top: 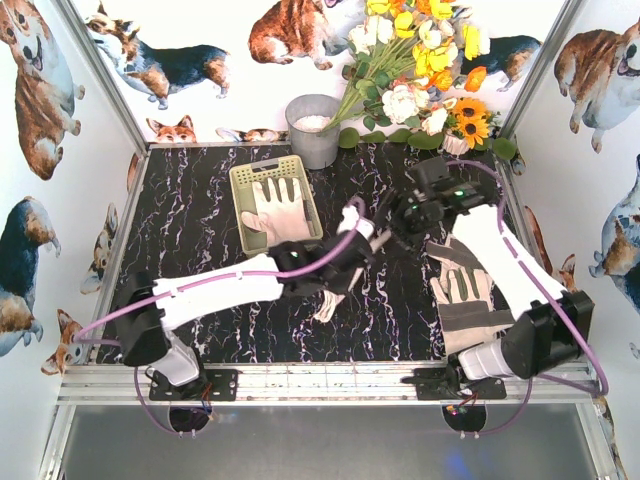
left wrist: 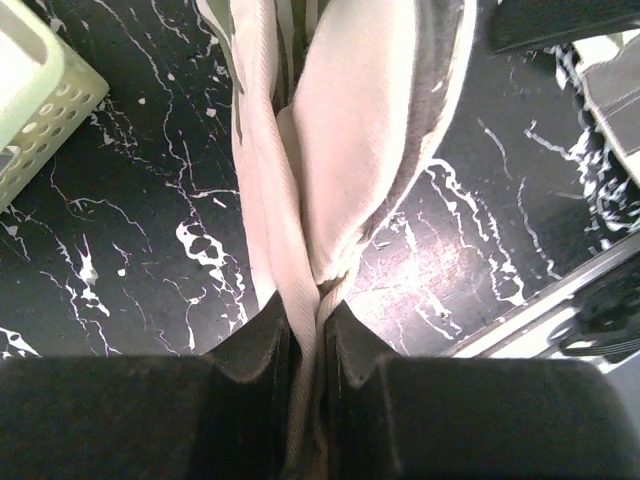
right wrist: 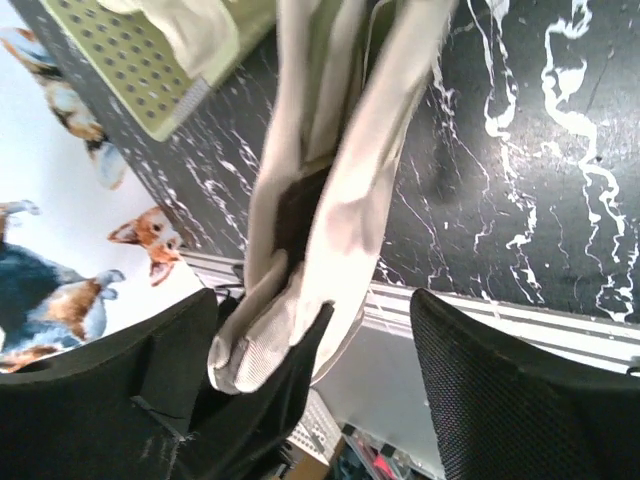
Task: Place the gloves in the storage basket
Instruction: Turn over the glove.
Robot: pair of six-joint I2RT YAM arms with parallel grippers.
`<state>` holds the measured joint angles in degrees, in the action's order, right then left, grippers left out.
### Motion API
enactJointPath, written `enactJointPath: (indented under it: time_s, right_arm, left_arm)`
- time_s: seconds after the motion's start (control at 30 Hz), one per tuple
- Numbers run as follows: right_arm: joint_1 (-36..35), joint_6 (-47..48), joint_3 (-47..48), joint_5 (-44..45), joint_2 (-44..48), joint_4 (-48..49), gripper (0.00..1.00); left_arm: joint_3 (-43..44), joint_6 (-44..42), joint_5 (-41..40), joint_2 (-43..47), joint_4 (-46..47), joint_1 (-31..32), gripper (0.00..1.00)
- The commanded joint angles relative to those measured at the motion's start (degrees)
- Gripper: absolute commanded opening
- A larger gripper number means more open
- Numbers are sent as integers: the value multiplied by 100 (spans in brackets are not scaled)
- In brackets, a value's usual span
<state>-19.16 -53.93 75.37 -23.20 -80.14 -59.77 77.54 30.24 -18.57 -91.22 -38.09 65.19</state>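
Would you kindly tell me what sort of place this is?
Probably an enclosed robot test booth: corgi-print backdrop walls, an aluminium rail bearing the arms' bases, and a black marbled tabletop.

**Three views, one table**

The top camera is looking down from behind over the whole table (top: pixel 200 330). The wrist cameras are peering close past the left hand (left wrist: pixel 305 340) and right hand (right wrist: pixel 370 305), both catching the same glove (left wrist: pixel 340 150) and basket (left wrist: pixel 50 90) corner.

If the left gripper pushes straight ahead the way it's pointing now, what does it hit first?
Past the glove it pinches, the left gripper would likely meet the black tabletop; the basket sits off to the side. Depth unclear.
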Motion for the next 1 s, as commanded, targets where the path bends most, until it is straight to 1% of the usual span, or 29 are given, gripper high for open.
enactJointPath:
  time_s: [0.0,0.17,0.27,0.33,0.37,0.47,0.6,0.77,0.97]
  right_arm:
    - [423,282,275,-417,528,438,82]
    - [835,347,-3,-787,1007,1035,85]
    - [938,-6,-424,-1106,1377,1779,87]
    - [934,-472,-800,-1439,1556,2505,89]
    - [927,-753,-1015,-1575,1721,3080,89]
    - [846,-1665,-1682,-1640,2036,4389,90]
    - [456,-2446,-2066,-1500,1920,5500,91]
    - [43,-3606,-2307,-1309,1405,7032,93]
    - [-269,-4166,-2076,-1152,999,7650,94]
  left_arm:
    - [-103,522,428,461,375,-329,0]
    - [-249,1098,710,970,640,-885,0]
    - [-444,1707,806,1401,999,-1319,0]
    - [-609,2057,863,1721,1339,-1592,0]
    - [-664,2203,863,1863,1490,-1711,0]
    - [-795,2597,902,2234,1872,-2041,0]
    - [-843,3072,1084,2556,2303,-2429,0]
    - [-858,3568,1282,2702,2865,-2712,0]
    - [-885,4065,1373,2657,3618,-2740,0]
